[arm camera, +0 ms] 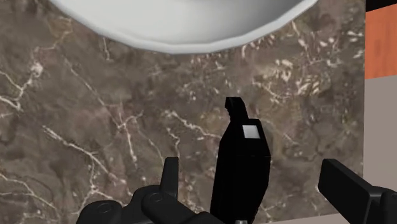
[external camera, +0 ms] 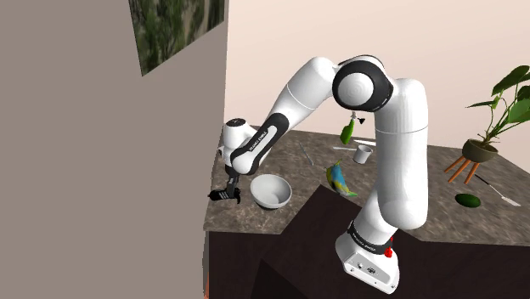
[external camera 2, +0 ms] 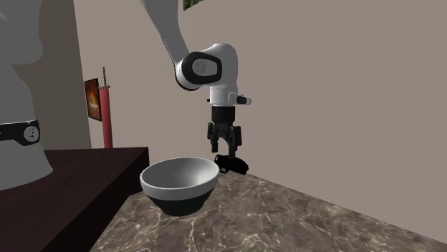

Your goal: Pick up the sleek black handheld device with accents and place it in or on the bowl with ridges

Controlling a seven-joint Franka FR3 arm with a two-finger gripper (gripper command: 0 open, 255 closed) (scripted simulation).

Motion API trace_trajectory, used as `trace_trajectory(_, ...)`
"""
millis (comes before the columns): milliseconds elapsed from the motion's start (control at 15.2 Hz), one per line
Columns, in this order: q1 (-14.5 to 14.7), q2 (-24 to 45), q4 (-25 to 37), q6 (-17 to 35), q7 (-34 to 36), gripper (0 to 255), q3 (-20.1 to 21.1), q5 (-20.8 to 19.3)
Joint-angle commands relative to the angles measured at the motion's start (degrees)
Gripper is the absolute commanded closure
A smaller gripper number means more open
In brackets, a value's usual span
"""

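Handheld device [arm camera: 242, 159], black with a small pale square on its top face and a thin nub sticking out of one end, is lying flat on the brown marble bench [arm camera: 95, 114]. It's just beside the bowl [arm camera: 178, 25] but not touching it, and the nub end points at the bowl's rim.

The gripper [external camera 2: 228, 149] is right over the device with the jaws wide open. In the wrist view there's one black finger on each side of the device with bare marble showing in both gaps, so nothing's gripped. In the second exterior view the device sits just behind the bowl and the fingertips hang close over it. I honestly can't tell if they touch its top.

The bowl is upright, pale grey inside with a darker base in that same view.

Further out from the bowl in the shoulder view, on the side away from the device, there's a blue, yellow and green object [external camera: 341, 180]. Past that are a small white cup [external camera: 363, 155] and something green [external camera: 346, 132] that I can't identify. Well apart from the bowl, at the far end of the bench, is a potted plant [external camera: 488, 127] on wooden legs, with a dark green oval thing [external camera: 467, 200] near it.
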Motion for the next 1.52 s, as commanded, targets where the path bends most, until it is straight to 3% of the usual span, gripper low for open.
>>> trace_trajectory(0, -0.01, 0.06, 0.01, 0.06, -0.02, 0, -0.01, 0.0)
trace_trajectory(198, -0.01, 0.05, 0.01, 0.06, -0.01, 0, -0.01, 0.0)
trace_trajectory(264, -0.01, 0.05, 0.01, 0.06, -0.01, 255, -0.01, 0.0)
trace_trajectory(858, -0.01, 0.06, 0.01, 0.06, -0.02, 255, -0.01, 0.0)
trace_trajectory(1452, -0.23, -6.32, -0.76, -5.54, -0.57, 255, 0.33, 0.51)
